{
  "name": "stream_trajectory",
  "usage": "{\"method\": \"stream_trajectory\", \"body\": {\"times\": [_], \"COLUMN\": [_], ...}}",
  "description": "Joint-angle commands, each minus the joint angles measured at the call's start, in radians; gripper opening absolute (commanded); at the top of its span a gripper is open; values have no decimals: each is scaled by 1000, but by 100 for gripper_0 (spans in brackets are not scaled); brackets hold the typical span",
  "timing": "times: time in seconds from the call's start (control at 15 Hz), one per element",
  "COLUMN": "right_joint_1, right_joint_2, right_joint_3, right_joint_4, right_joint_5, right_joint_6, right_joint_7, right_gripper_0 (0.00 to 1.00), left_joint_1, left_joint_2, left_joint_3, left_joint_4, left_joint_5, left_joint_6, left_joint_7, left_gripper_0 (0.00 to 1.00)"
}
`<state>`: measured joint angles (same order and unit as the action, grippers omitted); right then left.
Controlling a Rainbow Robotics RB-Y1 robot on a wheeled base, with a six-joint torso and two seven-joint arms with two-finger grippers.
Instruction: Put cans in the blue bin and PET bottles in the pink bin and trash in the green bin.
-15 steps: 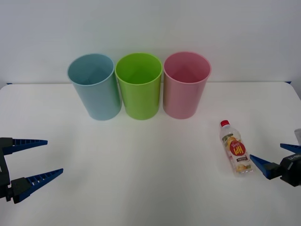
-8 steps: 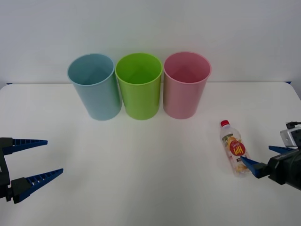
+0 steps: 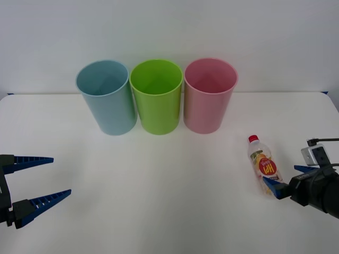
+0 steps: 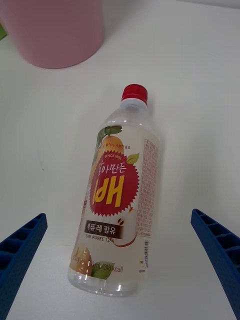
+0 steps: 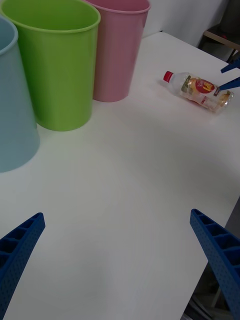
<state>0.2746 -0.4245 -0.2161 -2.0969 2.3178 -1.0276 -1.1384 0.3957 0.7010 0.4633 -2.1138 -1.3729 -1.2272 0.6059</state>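
A small clear PET bottle (image 3: 264, 168) with a red cap and a red-and-yellow label lies on the white table at the right, cap toward the bins. My right gripper (image 3: 279, 175) is open above and just short of the bottle's base, its fingers not yet around it. In the right wrist view the bottle (image 4: 120, 200) lies between the spread fingers of the right gripper (image 4: 119, 215). The blue bin (image 3: 108, 100), green bin (image 3: 156, 100) and pink bin (image 3: 209, 98) stand upright in a row at the back. My left gripper (image 3: 61, 175) is open at the near left. Cans and trash are out of view.
The left wrist view has the left gripper (image 5: 116, 215) over bare table, with the blue bin (image 5: 12, 115), green bin (image 5: 57, 65), pink bin (image 5: 117, 50) and bottle (image 5: 200, 90) beyond. The pink bin (image 4: 55, 30) is a short way past the bottle's cap. The table's right edge is close behind my right arm.
My right gripper has moved left toward the bottle, and its fingers are coming down toward the bottle's base. The bottle, the bins and my left arm have not moved.
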Motion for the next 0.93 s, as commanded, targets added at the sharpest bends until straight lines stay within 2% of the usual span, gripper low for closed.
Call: {"method": "stream_trajectory", "body": {"times": [0.07, 0.27, 0.6, 0.93], "right_joint_1": [-12, -60, -134, -181], "right_joint_2": [23, 49, 87, 95], "right_joint_3": [15, 26, 35, 76], "right_joint_4": [12, 75, 161, 279], "right_joint_5": [31, 52, 138, 167], "right_joint_6": [0, 0, 0, 67], "right_joint_7": [-3, 9, 12, 9], "right_gripper_0": [100, 100, 100, 100], "left_joint_1": [0, 0, 0, 0], "left_joint_2": [0, 0, 0, 0], "left_joint_3": [0, 0, 0, 0], "left_joint_4": [0, 0, 0, 0], "left_joint_5": [0, 0, 0, 0], "left_joint_6": [0, 0, 0, 0], "left_joint_7": [0, 0, 0, 0], "left_gripper_0": [100, 100, 100, 100]}}
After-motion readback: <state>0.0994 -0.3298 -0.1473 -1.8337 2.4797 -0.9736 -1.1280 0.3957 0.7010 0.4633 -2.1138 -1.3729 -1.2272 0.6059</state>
